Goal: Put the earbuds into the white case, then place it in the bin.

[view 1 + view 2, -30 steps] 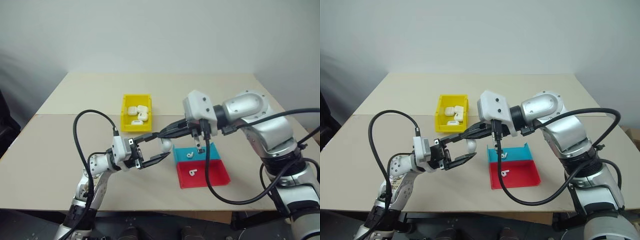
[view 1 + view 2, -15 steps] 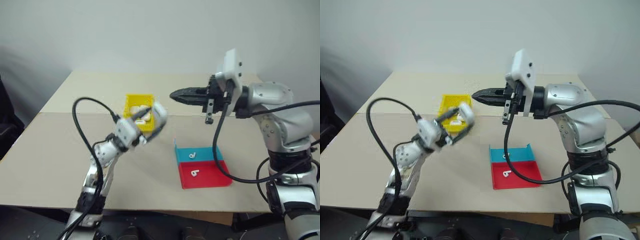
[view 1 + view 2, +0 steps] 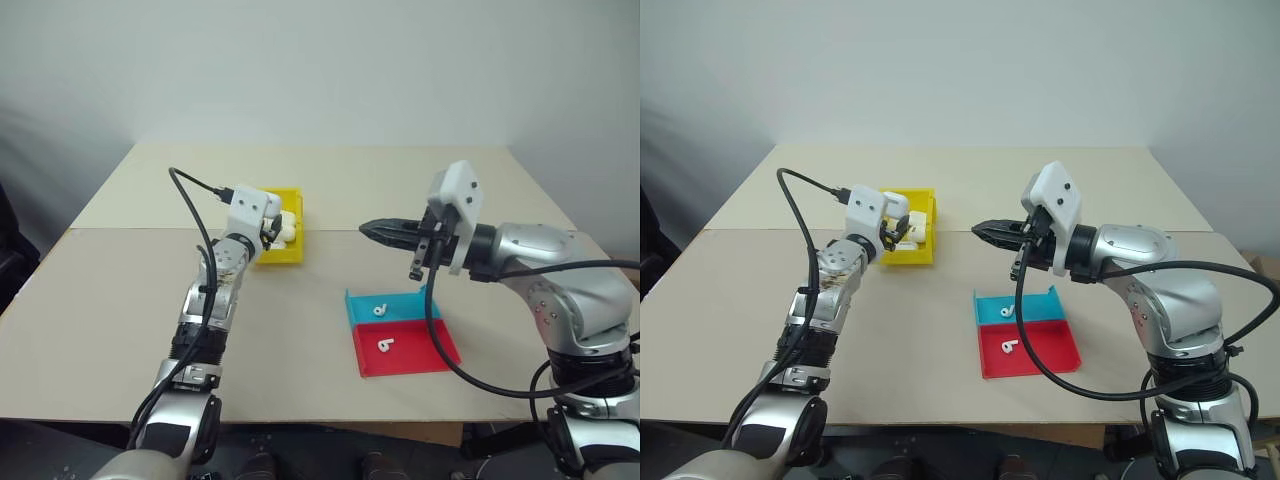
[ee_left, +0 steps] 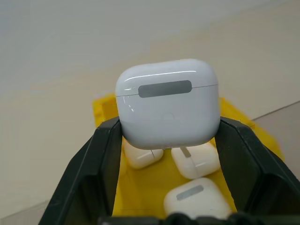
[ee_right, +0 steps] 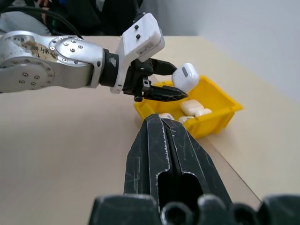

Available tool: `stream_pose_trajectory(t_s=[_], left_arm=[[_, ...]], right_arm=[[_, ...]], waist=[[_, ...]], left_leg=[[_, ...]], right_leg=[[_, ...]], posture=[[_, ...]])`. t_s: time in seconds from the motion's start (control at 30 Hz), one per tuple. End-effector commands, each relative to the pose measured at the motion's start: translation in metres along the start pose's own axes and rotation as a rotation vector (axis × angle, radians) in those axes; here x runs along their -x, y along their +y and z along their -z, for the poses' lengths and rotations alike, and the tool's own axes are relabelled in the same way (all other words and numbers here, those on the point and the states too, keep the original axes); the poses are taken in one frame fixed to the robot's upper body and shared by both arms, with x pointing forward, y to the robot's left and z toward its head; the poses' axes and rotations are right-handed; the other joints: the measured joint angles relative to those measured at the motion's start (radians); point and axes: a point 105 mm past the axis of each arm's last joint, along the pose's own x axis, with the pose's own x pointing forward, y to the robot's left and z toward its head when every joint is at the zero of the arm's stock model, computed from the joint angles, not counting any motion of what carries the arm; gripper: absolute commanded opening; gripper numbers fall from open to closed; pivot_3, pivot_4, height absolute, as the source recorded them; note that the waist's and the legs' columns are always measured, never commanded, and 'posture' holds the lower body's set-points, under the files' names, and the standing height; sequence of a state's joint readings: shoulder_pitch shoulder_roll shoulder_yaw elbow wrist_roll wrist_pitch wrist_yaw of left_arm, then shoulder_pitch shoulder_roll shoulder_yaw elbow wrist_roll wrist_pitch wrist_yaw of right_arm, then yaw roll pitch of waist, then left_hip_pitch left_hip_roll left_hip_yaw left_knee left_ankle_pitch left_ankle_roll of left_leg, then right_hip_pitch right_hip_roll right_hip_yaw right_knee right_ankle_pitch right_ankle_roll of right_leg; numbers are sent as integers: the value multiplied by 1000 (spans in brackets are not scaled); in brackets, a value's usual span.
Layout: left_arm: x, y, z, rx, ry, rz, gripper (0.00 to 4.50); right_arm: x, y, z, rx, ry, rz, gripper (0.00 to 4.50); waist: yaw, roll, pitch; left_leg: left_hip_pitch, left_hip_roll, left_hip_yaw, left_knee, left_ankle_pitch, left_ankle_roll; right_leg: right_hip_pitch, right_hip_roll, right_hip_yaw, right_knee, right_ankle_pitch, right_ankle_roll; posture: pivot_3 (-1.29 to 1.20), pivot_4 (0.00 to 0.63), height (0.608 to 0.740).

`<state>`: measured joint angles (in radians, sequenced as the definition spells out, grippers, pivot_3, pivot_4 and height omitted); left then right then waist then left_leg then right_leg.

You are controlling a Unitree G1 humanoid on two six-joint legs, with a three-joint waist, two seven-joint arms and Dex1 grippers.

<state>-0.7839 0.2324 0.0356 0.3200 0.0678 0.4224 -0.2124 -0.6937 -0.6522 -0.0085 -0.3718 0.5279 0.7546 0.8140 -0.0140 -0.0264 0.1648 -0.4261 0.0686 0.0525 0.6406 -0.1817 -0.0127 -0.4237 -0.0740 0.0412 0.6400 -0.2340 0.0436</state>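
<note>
White case [image 4: 167,102] is sitting between the left tool's [image 4: 167,140] black fingers over the yellow bin [image 3: 283,250], risking bouncing off the cases below or the rim, while the right tool [image 3: 375,231] is hanging closed, empty.

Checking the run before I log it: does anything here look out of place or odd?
Yes. The left gripper holds a closed white case over the bin, yet two earbuds lie apart from it in the teal tray and red tray, one in each.
</note>
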Motion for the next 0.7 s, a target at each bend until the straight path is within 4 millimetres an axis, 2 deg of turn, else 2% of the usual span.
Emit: stream_pose_trajectory(t_s=[0.03,0.07,0.1,0.13,0.27,0.33,0.4,0.6,0.7], left_arm=[[-4,6,-9,-32,1,-41,4052],[-5,7,-8,-34,11,-57,4381],[-6,9,-8,-45,8,-69,4480],[-6,9,-9,-57,-2,-78,4480],[0,16,-27,175,-130,-36,4480],[10,20,-42,315,-240,20,4480],[24,21,-52,352,-330,77,4480],[71,11,-57,320,-424,310,4480],[108,8,-52,284,-439,482,4480]], right_arm=[[1,-1,-7,37,0,23,0],[0,0,-6,37,4,21,0],[-1,1,-5,39,7,18,0],[-1,2,-4,39,12,13,0],[-2,6,0,53,33,-7,0],[0,5,0,57,34,-7,0],[5,3,1,80,41,-1,0],[41,-1,17,179,77,-9,0],[73,-3,38,236,200,-27,0]], waist=[[0,0,0],[1,0,0],[1,0,0],[1,0,0],[1,0,0],[1,-1,0],[0,-1,0],[1,-1,0],[1,-1,0]], left_leg=[[0,0,0,0,0,0],[0,0,0,0,0,0],[0,0,0,0,0,0],[0,0,0,0,0,0],[0,0,0,0,0,0],[-1,0,0,0,0,0],[-1,0,0,0,0,0],[0,0,1,0,0,0],[0,0,1,0,0,0]], right_leg=[[0,0,0,0,0,0],[0,0,0,0,0,0],[0,0,0,0,0,0],[0,0,0,0,0,0],[0,0,0,0,0,0],[0,-1,0,0,0,0],[0,-1,0,0,0,0],[1,-1,0,-2,0,0],[1,-1,0,-1,0,0]], posture=[[0,150,740],[0,150,740],[0,150,740],[0,150,740],[0,150,740],[0,150,740],[0,150,740],[0,150,740],[0,150,740]])
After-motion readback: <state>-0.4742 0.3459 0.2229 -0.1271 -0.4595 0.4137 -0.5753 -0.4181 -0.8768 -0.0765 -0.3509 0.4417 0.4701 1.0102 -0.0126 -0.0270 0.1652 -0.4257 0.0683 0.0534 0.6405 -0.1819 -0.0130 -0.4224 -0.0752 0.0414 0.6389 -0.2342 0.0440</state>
